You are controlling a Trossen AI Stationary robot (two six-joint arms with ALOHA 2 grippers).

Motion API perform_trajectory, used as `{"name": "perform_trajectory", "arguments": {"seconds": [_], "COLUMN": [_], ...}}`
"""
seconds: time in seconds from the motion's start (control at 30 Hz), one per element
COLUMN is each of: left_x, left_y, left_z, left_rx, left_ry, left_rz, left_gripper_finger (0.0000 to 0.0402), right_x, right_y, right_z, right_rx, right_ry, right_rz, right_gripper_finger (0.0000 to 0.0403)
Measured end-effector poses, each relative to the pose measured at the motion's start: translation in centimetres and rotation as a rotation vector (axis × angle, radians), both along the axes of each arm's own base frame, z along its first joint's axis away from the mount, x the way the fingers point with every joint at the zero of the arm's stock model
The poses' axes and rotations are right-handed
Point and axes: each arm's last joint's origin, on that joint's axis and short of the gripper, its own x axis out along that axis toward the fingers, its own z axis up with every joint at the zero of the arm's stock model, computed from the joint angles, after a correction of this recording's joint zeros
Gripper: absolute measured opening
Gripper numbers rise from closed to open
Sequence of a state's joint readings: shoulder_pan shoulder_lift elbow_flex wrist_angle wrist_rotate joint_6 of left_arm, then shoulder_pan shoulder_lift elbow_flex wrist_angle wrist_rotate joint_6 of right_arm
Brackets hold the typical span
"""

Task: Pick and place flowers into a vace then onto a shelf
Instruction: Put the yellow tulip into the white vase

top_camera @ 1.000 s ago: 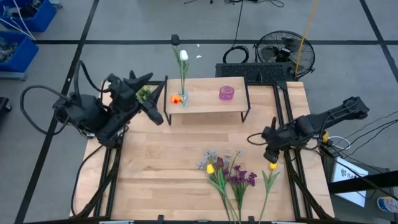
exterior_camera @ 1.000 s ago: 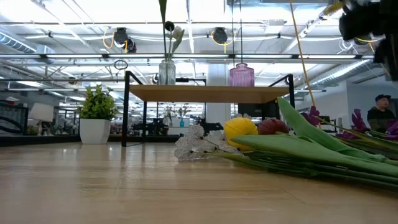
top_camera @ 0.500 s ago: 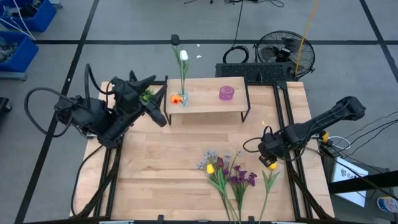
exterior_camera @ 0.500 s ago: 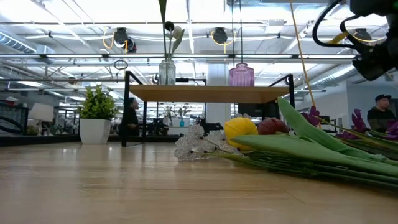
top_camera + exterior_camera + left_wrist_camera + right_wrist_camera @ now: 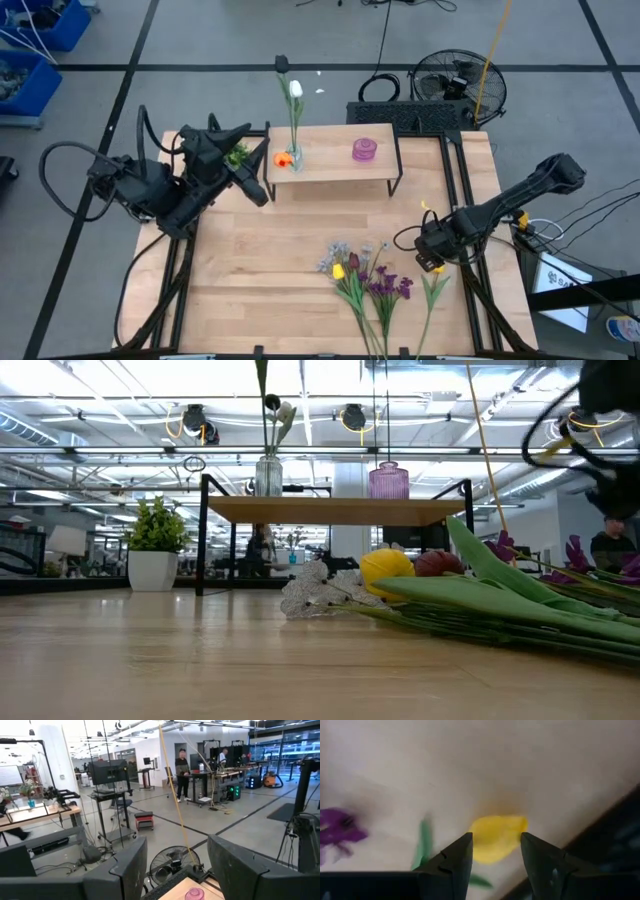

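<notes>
No readable writing or brand marks anywhere. Bench [image 5: 260, 270] is pale butcher-block wood on a black metal frame. Shelf [image 5: 330, 152], a light rectangular board on thin black legs, stands at the bench's far edge, centre-left. On it: a clear glass vase [image 5: 295, 157] at its left end w/ a white tulip [image 5: 295, 89] on a long green stem and an orange bloom [image 5: 284, 158] at the base; a ribbed pink-purple glass vase [image 5: 364, 150] right of centre, no stems in it. Loose flowers [image 5: 368, 280] lie in a bunch at the bench's near edge, centre-right: yellow tulip [image 5: 386, 568] smooth and rounded, dark purple blooms, pale lilac sprays, flat green leaves. Right gripper [image 5: 432, 254] hangs low near the bench's right edge, fingers spread approx halfway, a yellow tulip head [image 5: 497, 837] framed between them; contact can't be told. Left gripper [image 5: 232, 152] is at the far left corner beside the shelf's left end, dark fingers spread approx halfway, holding nothing. Small leafy plant [image 5: 155, 525] in a white pot sits at that corner.
</notes>
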State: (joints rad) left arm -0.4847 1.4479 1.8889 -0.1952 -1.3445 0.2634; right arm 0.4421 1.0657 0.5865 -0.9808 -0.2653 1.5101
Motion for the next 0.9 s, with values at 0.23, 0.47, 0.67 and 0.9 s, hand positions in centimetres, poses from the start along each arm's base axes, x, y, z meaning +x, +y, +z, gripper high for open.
{"name": "perform_trajectory", "arguments": {"seconds": [0.23, 0.47, 0.67, 0.9], "left_x": [0.0, 0.0, 0.0, 0.8], "left_y": [0.0, 0.0, 0.0, -0.6], "left_z": [-0.1, -0.1, -0.1, -1.3], "left_rx": [0.003, -0.001, -0.027, -0.129], "left_ry": [0.008, 0.003, -0.029, -0.091], "left_rz": [0.000, 0.001, -0.008, -0.199], "left_gripper_finger": [0.0214, 0.0214, 0.0214, 0.0214], "right_x": [-0.8, 0.2, 1.8, 4.3], "right_y": [-0.4, -0.4, -0.1, -0.2], "right_z": [-2.8, -2.2, -0.5, 4.1], "right_rx": [-0.029, -0.099, -0.115, -0.341], "right_ry": [-0.021, -0.208, -0.532, -1.163], "right_rz": [-0.024, 0.028, 0.050, 0.127], "right_gripper_finger": [0.0147, 0.0052, 0.0011, 0.0004]}}
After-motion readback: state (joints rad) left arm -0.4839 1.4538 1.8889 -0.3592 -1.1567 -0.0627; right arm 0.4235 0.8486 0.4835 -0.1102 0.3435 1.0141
